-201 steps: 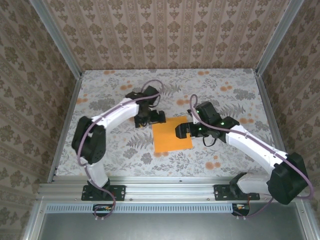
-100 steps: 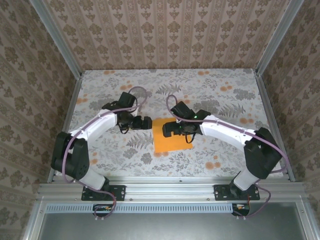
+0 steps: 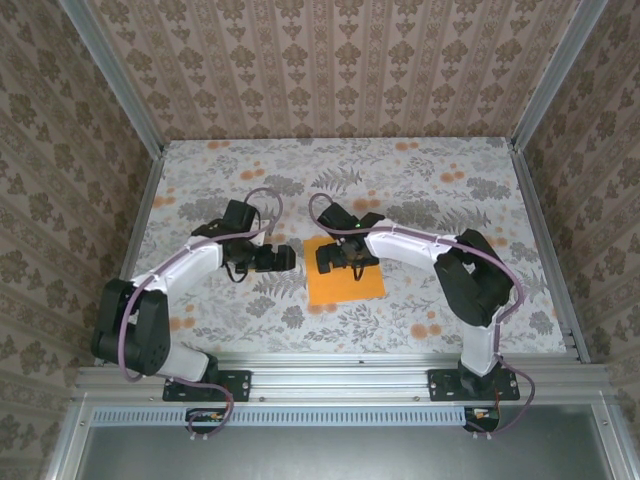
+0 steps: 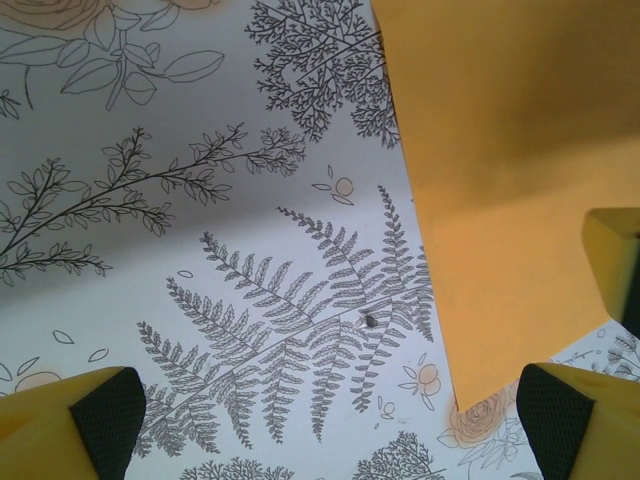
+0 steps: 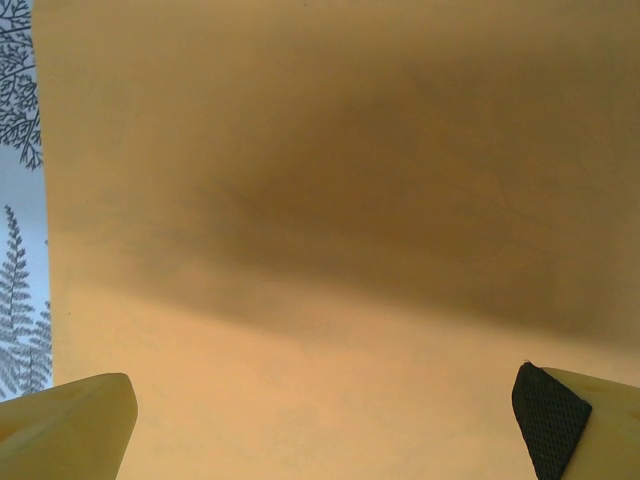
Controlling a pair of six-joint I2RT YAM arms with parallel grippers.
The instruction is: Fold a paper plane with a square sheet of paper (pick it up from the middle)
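The right pincer (image 3: 333,260), wide and empty, now sits further left over the flat bright orange square paper sheet (image 3: 345,285), poised for its middle.

From above, the right gripper (image 3: 338,260) hides the far edge of the square sheet of paper (image 3: 346,287). Both wrist views crop the sheet and the fingertips (image 5: 70,430) at the frame edges

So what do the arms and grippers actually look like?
The left arm and right arm have white links between bulky black joints, each trailed by a looping purple cable. The fingers are yellow with black textured pads.
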